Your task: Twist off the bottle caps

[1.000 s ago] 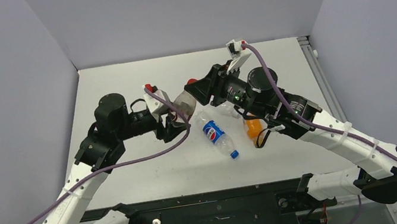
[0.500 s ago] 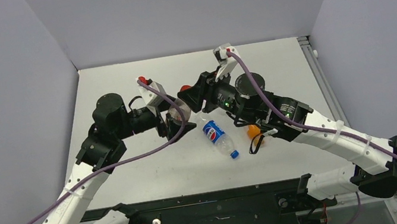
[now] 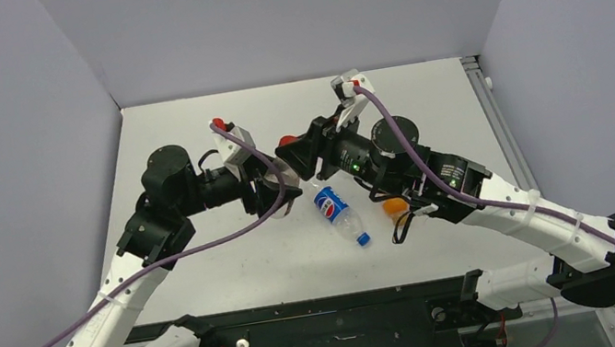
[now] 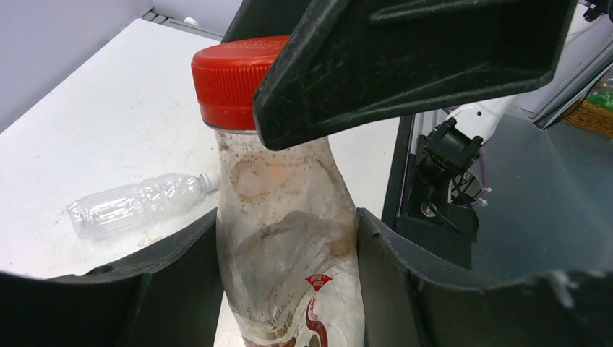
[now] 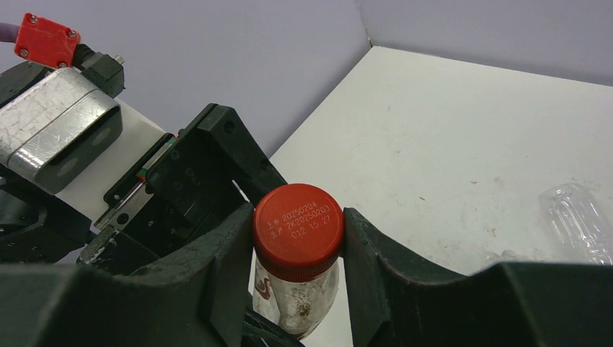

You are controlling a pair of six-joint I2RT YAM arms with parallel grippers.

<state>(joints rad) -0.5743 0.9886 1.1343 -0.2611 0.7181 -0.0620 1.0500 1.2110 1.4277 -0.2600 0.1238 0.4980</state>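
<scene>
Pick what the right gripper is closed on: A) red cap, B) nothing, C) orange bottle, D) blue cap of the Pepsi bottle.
A: right wrist view shows the right gripper pinching the red cap from both sides, atop the bottle the left gripper holds.

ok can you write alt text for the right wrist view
The right claw grips a red cap from both sides, atop a stained bottle. The left arm sits close behind, and an empty clear bottle lies on the white table at right.

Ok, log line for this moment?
left gripper: shut on reddish-label bottle | right gripper: shut on red cap | red cap: on bottle | Pepsi bottle: lying down
</scene>
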